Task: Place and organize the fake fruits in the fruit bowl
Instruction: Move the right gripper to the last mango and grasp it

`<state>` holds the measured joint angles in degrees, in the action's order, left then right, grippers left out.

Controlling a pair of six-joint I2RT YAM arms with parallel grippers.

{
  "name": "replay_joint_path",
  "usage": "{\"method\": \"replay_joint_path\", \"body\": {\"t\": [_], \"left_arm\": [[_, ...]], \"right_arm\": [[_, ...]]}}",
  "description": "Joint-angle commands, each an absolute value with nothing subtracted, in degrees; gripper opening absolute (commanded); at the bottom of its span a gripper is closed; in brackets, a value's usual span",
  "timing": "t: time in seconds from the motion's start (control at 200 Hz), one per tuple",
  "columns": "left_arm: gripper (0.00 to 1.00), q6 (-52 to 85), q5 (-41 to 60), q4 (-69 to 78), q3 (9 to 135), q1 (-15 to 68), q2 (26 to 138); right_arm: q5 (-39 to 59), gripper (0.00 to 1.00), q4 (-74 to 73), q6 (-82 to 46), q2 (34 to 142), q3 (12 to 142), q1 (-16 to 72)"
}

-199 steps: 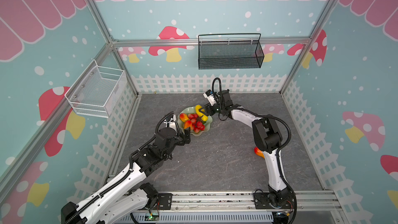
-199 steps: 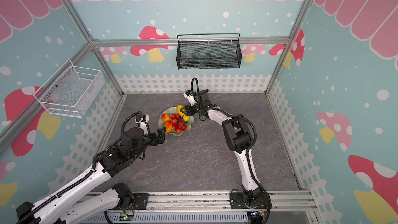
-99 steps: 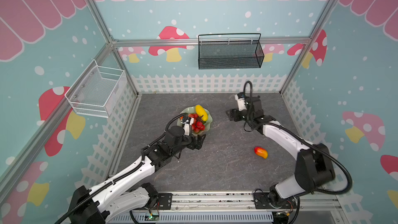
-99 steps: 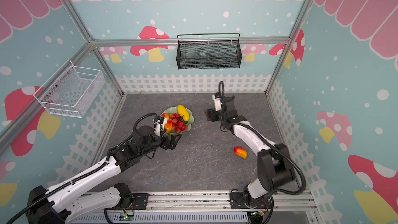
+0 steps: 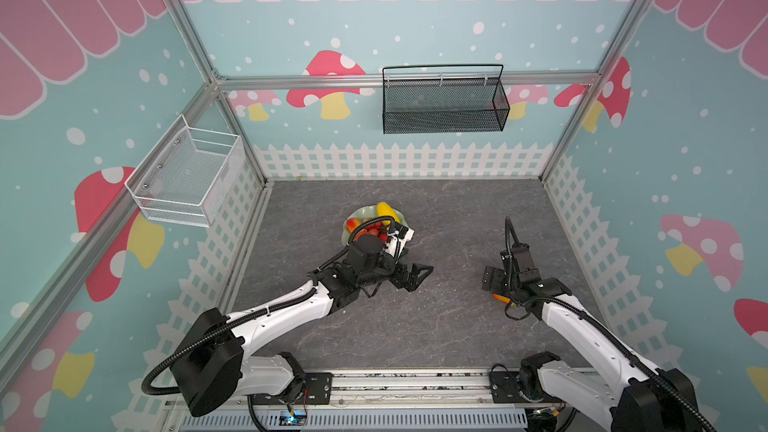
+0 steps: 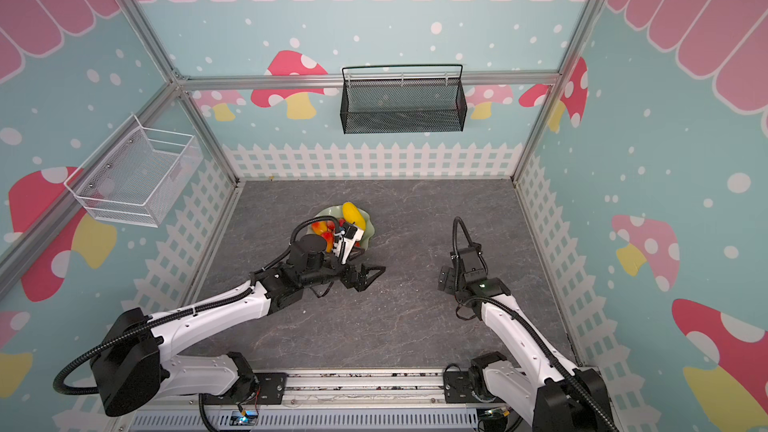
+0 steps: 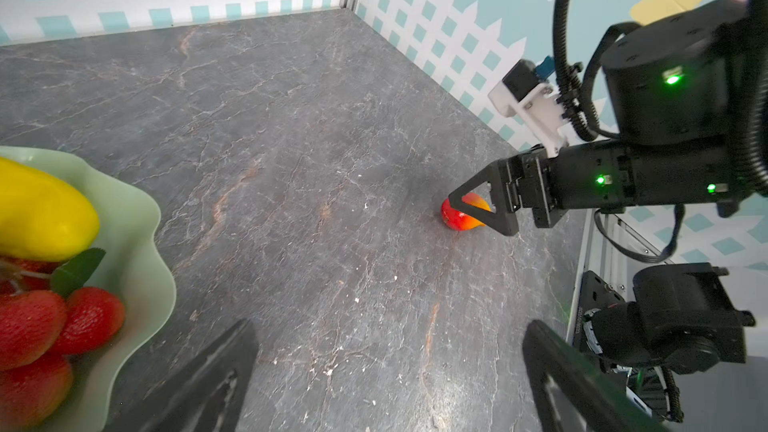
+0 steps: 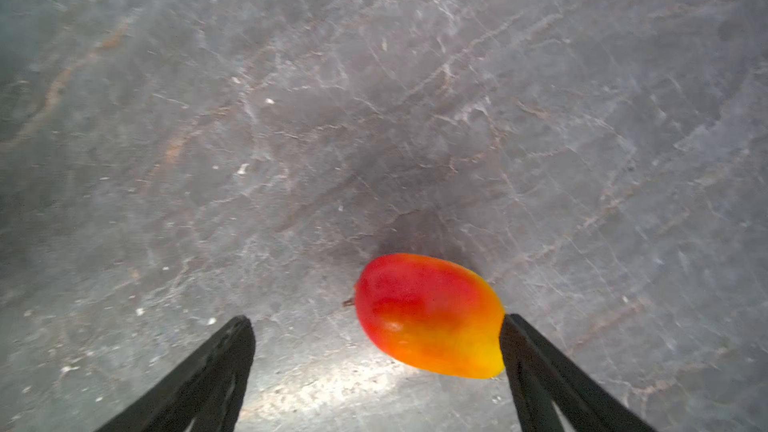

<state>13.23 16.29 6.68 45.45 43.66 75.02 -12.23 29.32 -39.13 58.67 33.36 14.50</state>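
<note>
Pale mint-green scalloped fruit bowl [image 5: 362,212] stands on the dark grey stone-patterned table [image 5: 436,338], left of centre toward the back. It contains a yellow oblong fruit [image 5: 384,209] at the far rim, a cluster of glossy red berries [image 7: 62,322] with a green leaf, and a red-orange mango-shaped fruit [image 5: 353,224] on its left side. In both top views the left arm's wrist covers the near part of the bowl.

A second mango-shaped fruit [image 8: 428,317], red shading to yellow, lies on the bare table well to the right of the bowl. The right gripper [image 8: 376,322] is lowered over it with jaws apart: in its wrist view one finger overlaps the fruit's yellow end and the other stands clear of its red end. In a top view the right wrist hides all but a sliver of this fruit.

The left gripper [image 5: 419,278] is spread wide and holds nothing. It sits over the table just in front of the bowl.

On the left wall hangs a white wire basket [image 5: 187,180]. A black mesh basket [image 5: 444,105] hangs on the back wall. Neither stands in the way.
</note>
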Motion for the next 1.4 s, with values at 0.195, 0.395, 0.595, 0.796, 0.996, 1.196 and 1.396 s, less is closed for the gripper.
{"method": "replay_joint_path", "body": {"t": [0.195,0.395,0.595,0.796,0.996,1.196,1.396], "left_arm": [[1.0,13.18,16.22,9.04,43.82,43.86,73.39],[1.0,12.75,15.91,8.2,44.61,43.86,74.29],[1.0,13.34,15.44,8.5,45.12,43.86,75.41],[1.0,14.24,15.12,8.93,44.78,43.88,75.74],[1.0,14.04,14.54,8.4,44.78,43.9,75.1],[1.0,14.41,14.05,8.17,44.74,43.88,74.67],[1.0,14.67,13.88,8.3,44.82,43.86,75.04]], "right_arm": [[-8.5,0.97,24.72,-38.26,59.92,30.01,11.84],[-4.26,0.97,23.16,-37.77,60.11,27.81,11.81],[-1.03,0.97,22.22,-37.02,60.79,27.2,11.87],[-0.25,0.87,21.31,-35.99,61.59,27.12,11.87],[0.17,0.8,19.83,-34.86,63.67,27.33,11.89],[2.08,0.7,17.73,-34.56,65.89,27.05,11.9],[2.6,0.66,16.68,-33.56,66.52,27.29,11.89]]}}
